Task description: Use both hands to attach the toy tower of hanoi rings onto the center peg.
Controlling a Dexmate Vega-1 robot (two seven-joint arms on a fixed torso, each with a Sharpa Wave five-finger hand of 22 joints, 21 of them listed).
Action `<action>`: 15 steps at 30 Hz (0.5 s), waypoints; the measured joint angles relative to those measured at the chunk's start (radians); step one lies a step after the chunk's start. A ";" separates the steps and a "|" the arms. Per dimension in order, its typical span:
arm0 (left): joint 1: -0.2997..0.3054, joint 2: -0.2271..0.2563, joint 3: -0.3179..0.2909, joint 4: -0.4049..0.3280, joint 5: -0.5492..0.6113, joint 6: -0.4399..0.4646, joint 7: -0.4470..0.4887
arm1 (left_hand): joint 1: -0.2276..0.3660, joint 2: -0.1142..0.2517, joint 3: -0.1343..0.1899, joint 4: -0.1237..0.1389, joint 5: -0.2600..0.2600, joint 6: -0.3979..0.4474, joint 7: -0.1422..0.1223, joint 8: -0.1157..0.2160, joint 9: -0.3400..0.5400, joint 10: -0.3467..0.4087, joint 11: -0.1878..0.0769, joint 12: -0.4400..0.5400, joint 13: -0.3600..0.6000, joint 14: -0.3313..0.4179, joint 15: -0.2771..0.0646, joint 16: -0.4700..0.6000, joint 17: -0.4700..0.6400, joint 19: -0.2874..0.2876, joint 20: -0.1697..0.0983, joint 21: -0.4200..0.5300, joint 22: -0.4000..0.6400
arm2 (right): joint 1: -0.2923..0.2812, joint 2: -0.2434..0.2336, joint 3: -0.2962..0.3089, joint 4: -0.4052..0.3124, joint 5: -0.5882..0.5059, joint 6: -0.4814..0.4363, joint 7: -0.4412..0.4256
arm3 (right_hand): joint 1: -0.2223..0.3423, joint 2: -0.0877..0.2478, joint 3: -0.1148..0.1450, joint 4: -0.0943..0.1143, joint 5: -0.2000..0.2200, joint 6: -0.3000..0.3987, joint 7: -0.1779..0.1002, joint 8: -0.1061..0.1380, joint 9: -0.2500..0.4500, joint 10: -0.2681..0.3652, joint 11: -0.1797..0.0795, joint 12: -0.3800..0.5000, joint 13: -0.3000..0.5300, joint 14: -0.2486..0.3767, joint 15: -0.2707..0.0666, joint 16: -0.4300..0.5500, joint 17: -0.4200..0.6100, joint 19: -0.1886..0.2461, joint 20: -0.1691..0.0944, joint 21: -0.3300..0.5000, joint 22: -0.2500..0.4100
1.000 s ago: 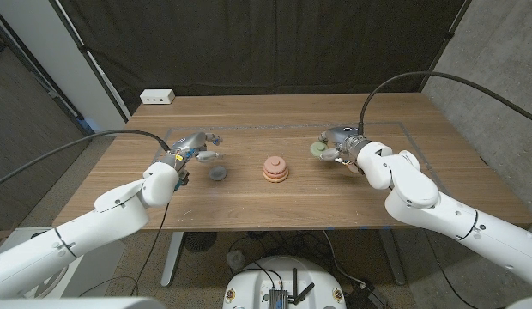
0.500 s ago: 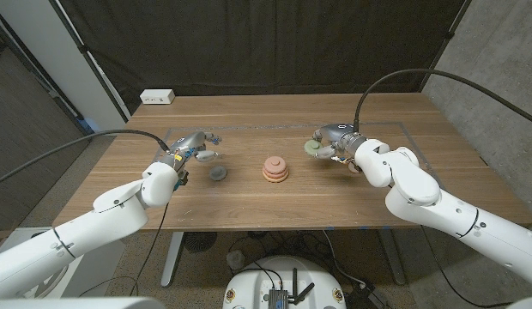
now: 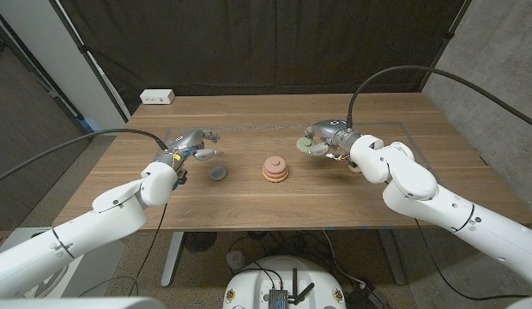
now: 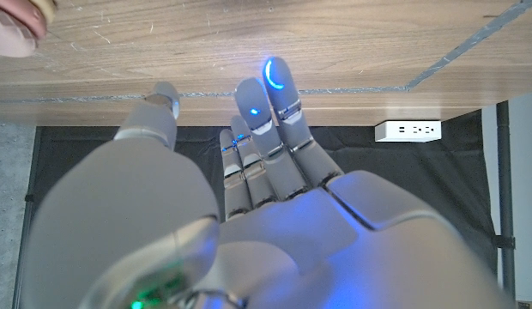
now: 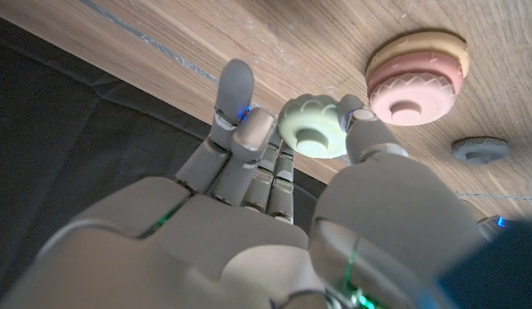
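Head view: the right hand (image 3: 335,142) pinches a pale green ring (image 3: 314,146) between thumb and fingers and holds it above the wooden table (image 3: 249,206), clear of the surface. The ring stack (image 3: 275,168) on the center peg stands at mid-table, a pink ring uppermost over a tan one. From the carried ring, the stack lies toward the robot's left and somewhat nearer the robot's body — this offset is the relation on which the coming move turns. The two are near but apart, not yet aligned.

Right wrist view: the green ring (image 5: 313,129) sits between the thumb and the fingers (image 5: 236,112), its broad face and central knob turned toward the camera; the stack (image 5: 416,73) shows beyond it, and a gray ring (image 5: 479,151) lies alone on the wood.

Head view: that gray ring (image 3: 217,173) rests flat on the table just in front of the left hand (image 3: 193,146), between that hand and the stack. The left hand holds nothing, its fingers loosely extended — the left wrist view shows the fingers (image 4: 266,129) straight, with the tips above the table.

Judgement: the right hand is the nearer to the peg and already loaded; placement appears to call for carrying the green ring leftward until it stands over the peg, with the ring's axis brought vertical, then lowering. The gray ring looks to be the left hand's piece.
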 measured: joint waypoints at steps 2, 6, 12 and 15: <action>0.002 -0.001 -0.003 0.003 -0.001 -0.005 0.002 | 0.000 0.000 0.000 0.000 0.000 0.000 0.000 0.000 0.000 0.000 0.000 0.000 0.000 0.000 0.000 0.000 0.000 0.000 0.000 0.000 0.000 | 0.007 0.006 -0.003 0.006 -0.003 0.016 0.004 | 0.000 0.000 0.000 0.000 0.004 0.000 0.000 0.000 0.000 0.000 0.000 0.000 0.000 0.002 -0.002 0.000 0.000 0.000 0.000 0.000 0.000; 0.004 -0.001 -0.006 0.007 -0.004 -0.010 0.005 | 0.000 0.000 0.000 0.000 0.000 0.001 -0.001 0.000 0.000 0.009 -0.006 0.000 0.000 0.004 -0.004 0.000 -0.005 0.003 -0.003 0.000 0.000 | 0.020 0.017 -0.009 0.015 -0.007 0.041 0.012 | 0.000 0.000 0.000 0.000 0.004 0.000 0.000 0.000 0.000 0.000 0.000 -0.001 0.003 0.002 -0.002 0.000 0.000 0.000 0.000 0.000 0.000; 0.010 -0.001 -0.013 0.014 -0.008 -0.019 0.009 | 0.000 0.000 0.000 0.000 0.000 0.002 -0.002 0.000 0.000 0.009 -0.006 0.000 0.000 0.005 -0.005 0.000 -0.005 0.003 -0.003 0.000 0.000 | 0.040 0.033 -0.019 0.028 -0.015 0.081 0.030 | 0.000 0.000 0.000 0.000 0.004 0.000 0.000 -0.002 0.000 0.000 0.000 -0.004 0.007 0.004 0.000 0.000 0.000 0.000 0.000 0.000 0.000; 0.014 -0.001 -0.018 0.017 -0.012 -0.025 0.012 | 0.000 0.000 0.001 0.001 0.000 0.002 -0.002 -0.004 0.000 0.009 -0.006 0.000 0.000 0.007 -0.003 0.000 -0.005 0.003 -0.003 0.000 0.000 | 0.053 0.045 -0.024 0.035 -0.019 0.100 0.043 | 0.000 0.000 0.000 0.000 0.004 0.000 0.000 -0.003 0.000 0.000 0.000 -0.004 0.007 0.003 0.000 0.000 0.000 0.000 0.000 0.000 0.000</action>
